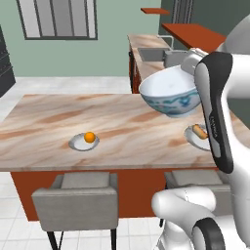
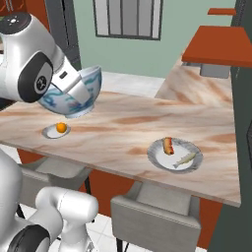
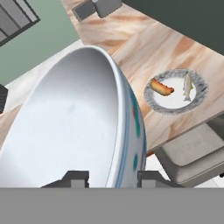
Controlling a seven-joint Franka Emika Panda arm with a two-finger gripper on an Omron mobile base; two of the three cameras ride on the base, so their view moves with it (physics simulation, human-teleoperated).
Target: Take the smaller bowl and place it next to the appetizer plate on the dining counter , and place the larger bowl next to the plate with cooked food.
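The larger bowl [image 1: 168, 97], white with blue-teal patterns, hangs tilted in the air above the dining counter [image 1: 117, 122]. My gripper [image 3: 114, 178] is shut on its rim, one finger inside and one outside. Seen from the right, the bowl [image 2: 59, 106] and gripper [image 2: 80, 92] are over the counter's [image 2: 123, 133] left part, higher in the picture than the appetizer plate [image 2: 55, 131] with its orange ball. The plate with cooked food [image 2: 174, 153] lies further right near the front edge; the hand view shows this plate [image 3: 175, 91] to the right of the bowl [image 3: 65, 122]. The smaller bowl is out of view.
Two grey chairs [image 1: 78, 200] [image 2: 152, 216] are tucked under the counter's front overhang. A second counter with a sink [image 1: 151, 52] runs behind, with red-brown shelves [image 2: 216, 47] above it. My own arm [image 1: 217, 112] hides part of the cooked-food plate [image 1: 195, 139].
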